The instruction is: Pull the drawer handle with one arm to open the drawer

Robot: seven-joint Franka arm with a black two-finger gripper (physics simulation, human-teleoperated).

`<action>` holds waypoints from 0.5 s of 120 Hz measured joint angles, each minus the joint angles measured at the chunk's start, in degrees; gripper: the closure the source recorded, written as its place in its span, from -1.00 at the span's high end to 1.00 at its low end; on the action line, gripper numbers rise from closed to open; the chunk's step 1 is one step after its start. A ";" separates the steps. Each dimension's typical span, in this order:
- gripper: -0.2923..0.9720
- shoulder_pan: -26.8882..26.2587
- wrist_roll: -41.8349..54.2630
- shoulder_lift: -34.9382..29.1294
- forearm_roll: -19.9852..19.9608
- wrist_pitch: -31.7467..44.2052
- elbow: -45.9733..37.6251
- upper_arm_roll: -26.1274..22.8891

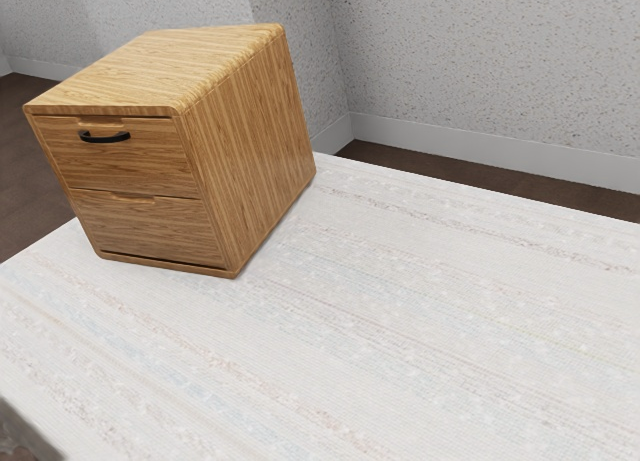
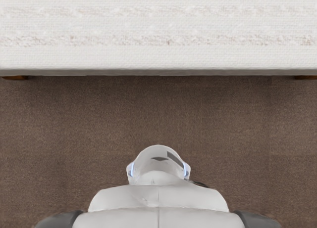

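Seemingly far from the gripper, black handle point(image 1: 104, 137) lies level across the top drawer point(image 1: 125, 161); the drawer is closed.

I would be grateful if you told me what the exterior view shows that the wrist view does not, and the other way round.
The exterior view has the wooden cabinet with two drawers, the black handle on the upper drawer, and the speckled walls. The wrist view has the robot's own white head and shoulders, seen over the floor. Both show the white table, met at its edge in the wrist view, and the dark brown floor.
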 joint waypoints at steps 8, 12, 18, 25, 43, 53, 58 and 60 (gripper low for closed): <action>0.54 0.00 0.00 0.00 0.00 1.82 -2.11 0.00; 0.54 0.00 0.00 0.00 0.00 2.77 -3.21 0.00; 0.54 0.00 0.00 0.00 0.00 4.26 -4.91 0.00; 0.54 0.00 0.00 0.00 0.00 6.09 -6.99 0.00; 0.54 0.00 0.00 0.00 0.00 11.15 -12.60 0.00; 0.54 0.00 0.00 0.00 0.00 14.17 -15.88 0.00; 0.54 0.00 0.00 0.01 0.00 15.72 -17.53 0.00; 0.54 0.00 0.00 0.01 0.00 16.35 -18.21 0.00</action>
